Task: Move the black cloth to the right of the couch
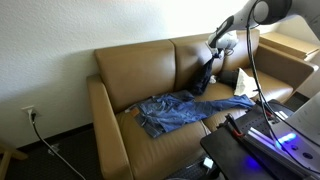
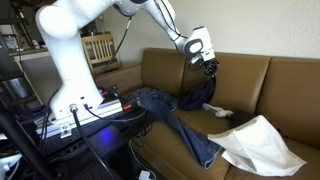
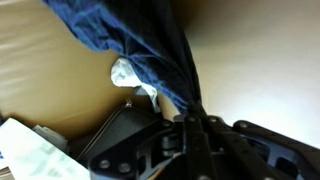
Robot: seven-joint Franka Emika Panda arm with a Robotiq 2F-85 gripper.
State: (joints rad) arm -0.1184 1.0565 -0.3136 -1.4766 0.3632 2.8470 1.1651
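The black cloth [image 1: 205, 76] hangs from my gripper [image 1: 214, 50] in front of the tan couch's backrest [image 1: 140, 65], its lower end touching the seat. In both exterior views the gripper [image 2: 208, 66] is shut on the cloth's top [image 2: 202, 93]. In the wrist view the dark cloth [image 3: 140, 40] runs from the shut fingers [image 3: 190, 121] toward the couch seat [image 3: 50, 80].
Blue jeans [image 1: 175, 110] [image 2: 186, 128] lie spread across the seat. A white cloth [image 1: 243, 83] [image 2: 260, 146] lies on the seat beside them, also showing in the wrist view [image 3: 30, 155]. The robot base and a lit stand [image 2: 85, 105] are by the couch.
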